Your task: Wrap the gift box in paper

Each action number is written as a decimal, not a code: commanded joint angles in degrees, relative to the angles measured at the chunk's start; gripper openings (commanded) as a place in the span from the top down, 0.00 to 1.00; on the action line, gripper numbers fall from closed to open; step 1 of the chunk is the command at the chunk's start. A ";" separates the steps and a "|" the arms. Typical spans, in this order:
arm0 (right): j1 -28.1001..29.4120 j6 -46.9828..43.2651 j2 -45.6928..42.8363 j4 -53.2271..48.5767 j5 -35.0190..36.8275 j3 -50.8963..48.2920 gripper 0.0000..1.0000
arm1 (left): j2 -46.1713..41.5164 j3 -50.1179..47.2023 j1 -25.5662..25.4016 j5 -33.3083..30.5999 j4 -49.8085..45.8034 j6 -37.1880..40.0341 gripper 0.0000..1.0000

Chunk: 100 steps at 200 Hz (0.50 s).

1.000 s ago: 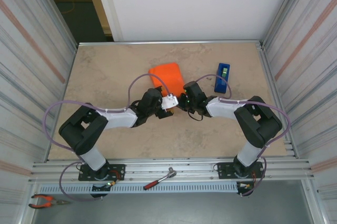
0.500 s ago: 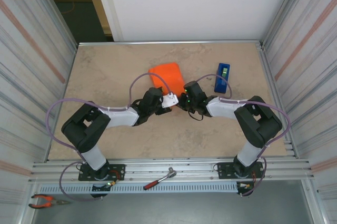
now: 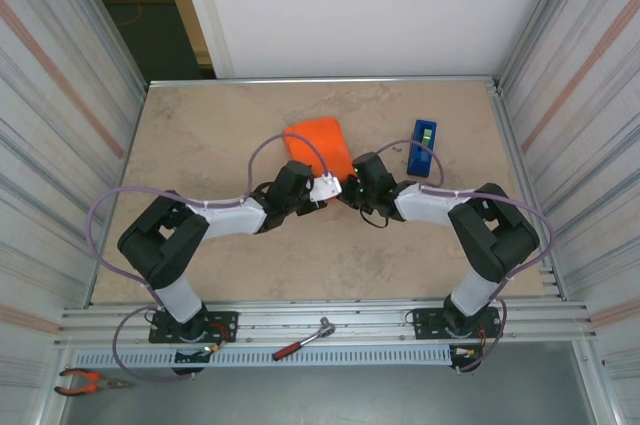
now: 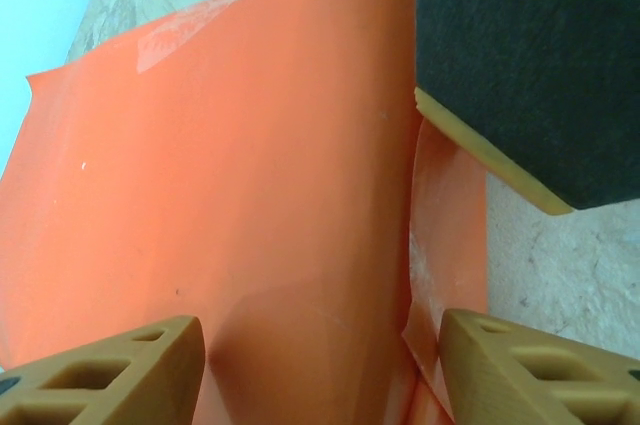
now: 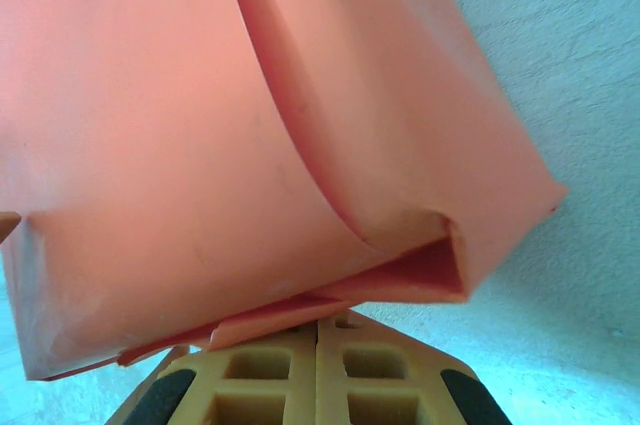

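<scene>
Both arms are reached in low over the table (image 3: 200, 145), the left arm (image 3: 225, 217) from the left and the right arm (image 3: 430, 203) from the right. They are brought nose to nose at the near edge of the paper (image 3: 318, 143).

The left gripper (image 4: 320, 375) is seen spread, one finger (image 4: 100, 375) on each side of an orange fold, and no pinch can be made out. The right gripper (image 5: 318, 370) is held pressed together, its tips tucked against the lowest flap of the paper. Whether a layer is nipped between them cannot be told. From the left wrist, one dark right finger (image 4: 520, 65) is seen laid against the paper's right-hand flap.

The paper is found just beyond mid-table, folded over into a bulky packet with an open, hollow corner. The box is taken to be inside, though it is hidden by the sheet.

A blue tape dispenser (image 3: 422, 147) is stood to the right of the packet, apart from it and just beyond the right arm. A wrench (image 3: 305, 337) and pliers (image 3: 88, 380) are left lying down by the arm bases.
</scene>
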 commanded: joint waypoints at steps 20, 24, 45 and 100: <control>-3.40 -1.97 -8.47 -4.91 -1.55 -3.00 1.00 | 1.93 2.46 0.65 -1.19 -2.96 -1.24 0.36; -4.23 -2.15 -9.38 -5.43 -1.64 -3.45 1.00 | 1.97 2.63 0.64 -1.20 -3.14 -1.31 0.36; -9.79 -3.45 -14.76 -8.49 -2.43 -5.17 1.00 | 2.29 3.41 0.77 -1.15 -4.66 -1.53 0.36; -24.79 -6.40 -24.59 -15.11 -6.83 -4.03 1.00 | 3.08 4.94 0.81 -1.61 -6.84 -2.20 0.38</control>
